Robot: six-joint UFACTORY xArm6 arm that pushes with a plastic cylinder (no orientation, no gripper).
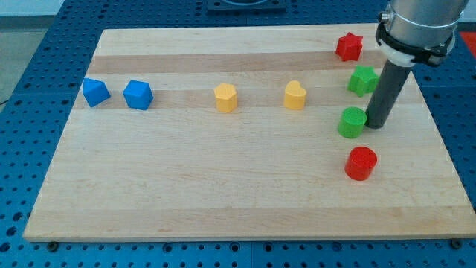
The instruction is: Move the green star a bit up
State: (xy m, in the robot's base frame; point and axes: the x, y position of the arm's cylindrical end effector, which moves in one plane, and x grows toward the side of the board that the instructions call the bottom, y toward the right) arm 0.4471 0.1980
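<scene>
The green star (363, 80) lies near the board's right side, below a red star (349, 47). My tip (375, 124) stands just below and to the right of the green star. It is right beside a round green block (352, 122), on that block's right, touching or nearly so. The dark rod rises from the tip toward the view's top right and passes close by the green star's right edge.
A red cylinder (361, 163) sits below the round green block. Two yellow blocks (226, 97) (295, 95) lie mid-board. Two blue blocks (96, 92) (138, 95) lie at the left. The wooden board (223, 193) ends close to the right of my tip.
</scene>
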